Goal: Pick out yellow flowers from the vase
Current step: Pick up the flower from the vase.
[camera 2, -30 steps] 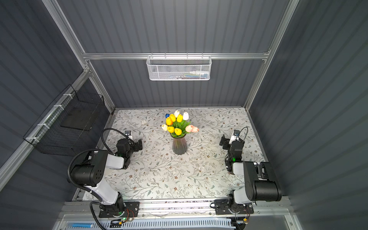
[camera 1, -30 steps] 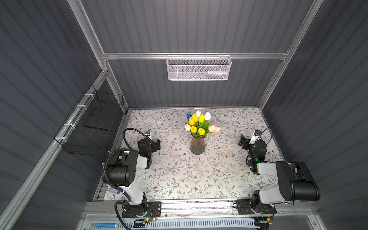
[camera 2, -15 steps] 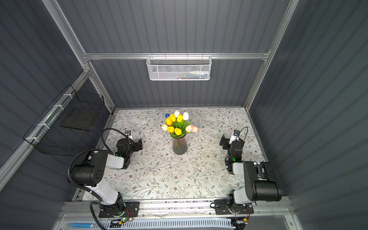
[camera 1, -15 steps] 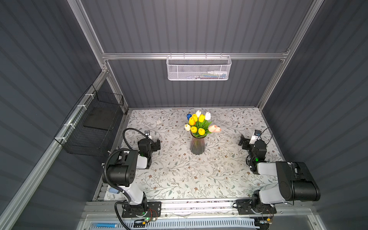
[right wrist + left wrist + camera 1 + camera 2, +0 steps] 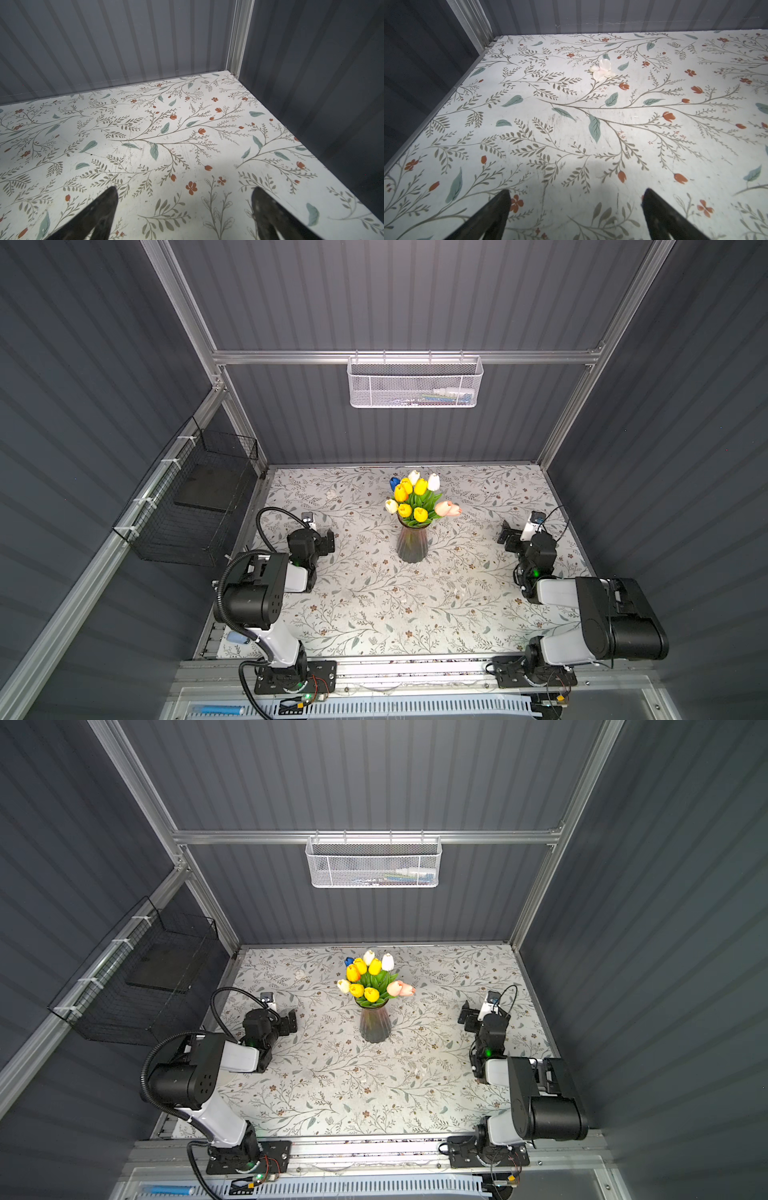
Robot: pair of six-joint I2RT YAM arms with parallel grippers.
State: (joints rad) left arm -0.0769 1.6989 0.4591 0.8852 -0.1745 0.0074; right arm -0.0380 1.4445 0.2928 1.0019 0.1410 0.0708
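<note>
The dark ribbed glass vase (image 5: 412, 545) (image 5: 375, 1025) stands upright mid-table in both top views. Several yellow flowers (image 5: 401, 492) (image 5: 353, 972) rise from its neck among white, pink (image 5: 448, 509) and blue tulips. My left gripper (image 5: 329, 540) (image 5: 292, 1021) rests low to the left of the vase, well apart from it. Its fingers stand open over bare table in the left wrist view (image 5: 576, 191). My right gripper (image 5: 505, 537) (image 5: 465, 1016) sits low to the right of the vase, also open with nothing between its fingers (image 5: 184, 188). Neither wrist view shows the vase.
A small white petal scrap (image 5: 602, 68) (image 5: 331, 493) lies on the floral tabletop at the back left. A white mesh basket (image 5: 415, 383) hangs on the back wall. A black wire basket (image 5: 195, 497) hangs on the left wall. Walls close in three sides.
</note>
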